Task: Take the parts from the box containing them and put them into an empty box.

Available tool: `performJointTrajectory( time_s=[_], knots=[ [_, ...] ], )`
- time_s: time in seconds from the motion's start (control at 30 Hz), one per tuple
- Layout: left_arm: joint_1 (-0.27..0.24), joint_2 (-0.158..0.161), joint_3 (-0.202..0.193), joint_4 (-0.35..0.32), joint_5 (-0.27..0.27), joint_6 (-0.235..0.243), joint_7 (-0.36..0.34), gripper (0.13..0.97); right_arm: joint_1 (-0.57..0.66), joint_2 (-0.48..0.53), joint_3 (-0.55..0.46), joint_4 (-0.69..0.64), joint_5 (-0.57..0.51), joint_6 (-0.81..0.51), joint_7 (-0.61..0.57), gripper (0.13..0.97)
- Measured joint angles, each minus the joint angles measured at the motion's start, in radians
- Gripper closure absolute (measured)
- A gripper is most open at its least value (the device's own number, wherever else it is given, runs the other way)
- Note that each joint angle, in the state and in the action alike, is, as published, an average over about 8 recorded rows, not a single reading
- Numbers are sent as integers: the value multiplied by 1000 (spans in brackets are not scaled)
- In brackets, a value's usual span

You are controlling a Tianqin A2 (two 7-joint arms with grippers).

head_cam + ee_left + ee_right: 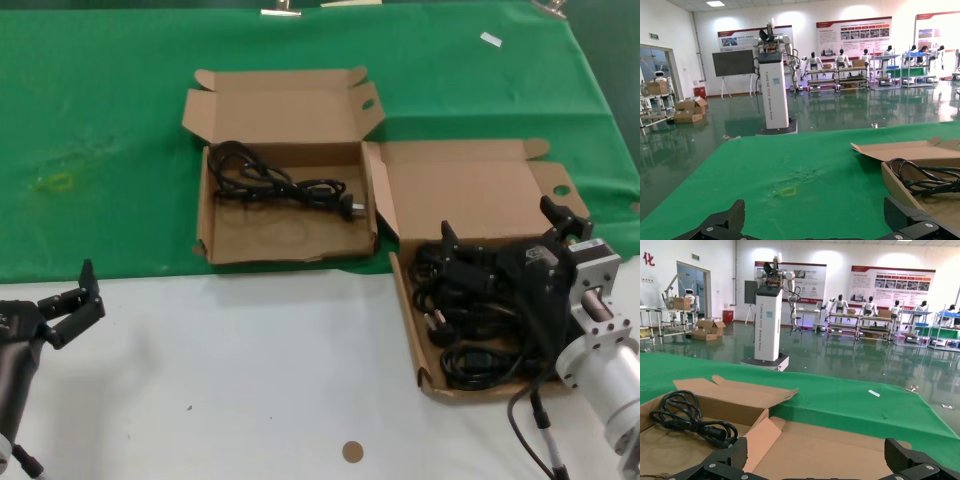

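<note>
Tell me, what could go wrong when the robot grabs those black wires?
The cords in the right box lie piled and looped together, so the open right gripper above them might lift several at once or drag one over the wall. The left box already holds a cord, and a dangling plug could catch on the side flap between the boxes. The left gripper waits apart, open.

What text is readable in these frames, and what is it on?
White robot pedestal: vertical lettering down its front, too small to read reliably.
Wall posters: headings and body text too blurred to read.
Red character on the wall: reads "化", cut off at the picture's edge.
Green sign above the door: unreadable.
Right gripper: small mark on its body, unreadable.
Both cardboard boxes, power cords: no print visible.
</note>
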Motion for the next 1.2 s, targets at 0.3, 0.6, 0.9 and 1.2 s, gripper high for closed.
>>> performJointTrajectory(
  time_s=[0.3,0.6,0.9,1.2],
  knots=[
    [0,0,0,0,0,0,0,132,0,0,0,0,0,0,0,129],
    [0,0,0,0,0,0,0,132,0,0,0,0,0,0,0,129],
    [0,0,0,0,0,0,0,132,0,0,0,0,0,0,0,129],
    [0,0,0,0,0,0,0,132,0,0,0,0,0,0,0,129]
  ],
)
